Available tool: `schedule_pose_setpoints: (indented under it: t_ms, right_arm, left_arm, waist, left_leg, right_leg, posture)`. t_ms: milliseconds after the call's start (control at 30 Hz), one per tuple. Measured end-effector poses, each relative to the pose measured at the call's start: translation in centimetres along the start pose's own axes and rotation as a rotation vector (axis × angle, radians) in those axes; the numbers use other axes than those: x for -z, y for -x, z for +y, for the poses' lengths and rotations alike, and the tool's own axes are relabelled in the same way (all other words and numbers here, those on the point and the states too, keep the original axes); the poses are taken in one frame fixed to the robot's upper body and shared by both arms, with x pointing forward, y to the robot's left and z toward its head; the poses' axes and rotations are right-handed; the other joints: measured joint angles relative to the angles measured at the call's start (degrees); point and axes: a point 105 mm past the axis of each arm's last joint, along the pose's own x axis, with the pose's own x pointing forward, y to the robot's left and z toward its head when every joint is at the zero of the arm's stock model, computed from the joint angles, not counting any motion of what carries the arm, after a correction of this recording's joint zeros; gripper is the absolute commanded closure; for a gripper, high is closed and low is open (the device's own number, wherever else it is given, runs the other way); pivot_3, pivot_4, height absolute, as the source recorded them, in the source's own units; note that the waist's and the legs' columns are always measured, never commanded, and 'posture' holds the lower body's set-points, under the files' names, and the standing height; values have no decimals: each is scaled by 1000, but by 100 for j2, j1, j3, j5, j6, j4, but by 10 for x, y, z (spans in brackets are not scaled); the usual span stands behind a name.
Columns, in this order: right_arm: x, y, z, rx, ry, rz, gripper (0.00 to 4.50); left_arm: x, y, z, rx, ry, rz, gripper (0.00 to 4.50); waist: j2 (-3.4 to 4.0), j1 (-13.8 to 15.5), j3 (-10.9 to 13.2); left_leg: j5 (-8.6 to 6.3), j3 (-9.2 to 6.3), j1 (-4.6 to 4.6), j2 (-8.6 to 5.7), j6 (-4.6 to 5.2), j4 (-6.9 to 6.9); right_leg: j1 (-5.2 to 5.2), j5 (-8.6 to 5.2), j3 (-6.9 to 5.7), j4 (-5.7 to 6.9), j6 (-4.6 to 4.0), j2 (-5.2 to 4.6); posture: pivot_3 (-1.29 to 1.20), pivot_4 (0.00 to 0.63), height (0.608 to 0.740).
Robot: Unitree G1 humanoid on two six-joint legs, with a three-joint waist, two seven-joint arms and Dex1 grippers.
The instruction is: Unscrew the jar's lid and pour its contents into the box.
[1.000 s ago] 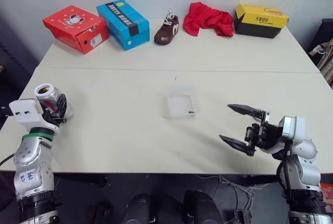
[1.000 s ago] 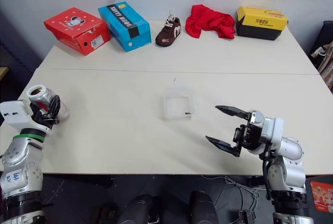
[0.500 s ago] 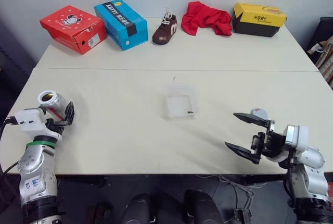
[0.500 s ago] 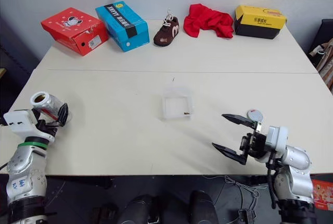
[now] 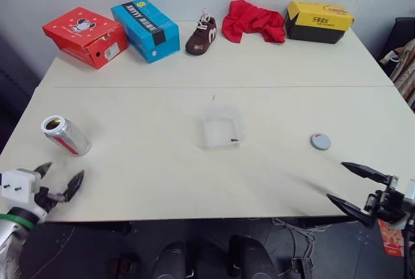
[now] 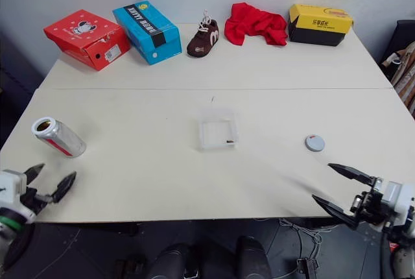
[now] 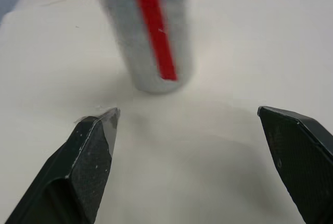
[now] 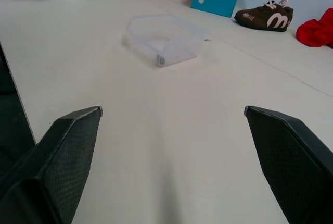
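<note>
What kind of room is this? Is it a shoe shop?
Probably not a shop: more likely a plain test room. Two pale tables stand by a bare wall, with a few shoe boxes, one brown shoe and a red cloth.

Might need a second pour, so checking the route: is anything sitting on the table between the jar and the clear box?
Nothing visible does. The jar stands open on the table's left side, and only bare tabletop lies between it and the clear box at the middle. The lid lies beyond the box, on the right.
</note>
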Motion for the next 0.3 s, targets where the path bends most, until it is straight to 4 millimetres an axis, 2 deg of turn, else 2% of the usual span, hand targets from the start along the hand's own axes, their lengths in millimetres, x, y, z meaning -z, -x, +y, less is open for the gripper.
schedule_pose_setpoints:
  t_ms: [133,200,300]
  right_arm:
    - [-6,21,-11,-42,26,154,0]
    - [-6,29,-13,-49,32,197,0]
    - [-1,35,-15,-47,25,219,0]
  left_arm:
    - [-22,15,-25,234,-187,7,12]
    - [-27,20,-27,273,-208,8,12]
    - [-24,25,-26,307,-203,26,12]
  waist:
    - [29,36,-15]
    - [28,37,-16]
    - [32,15,-18]
  left_leg:
    - [-4,0,2,0,6,-14]
    - [-2,-1,3,4,3,-25]
    - [1,-1,3,6,-4,-35]
  right_leg:
    - [-2,-2,-4,-31,-3,-2]
    - [4,-6,-8,-31,-11,2]
    - [9,-11,-11,-28,-19,6]
  posture:
    - [0,150,740]
    - [0,150,740]
    - [0,150,740]
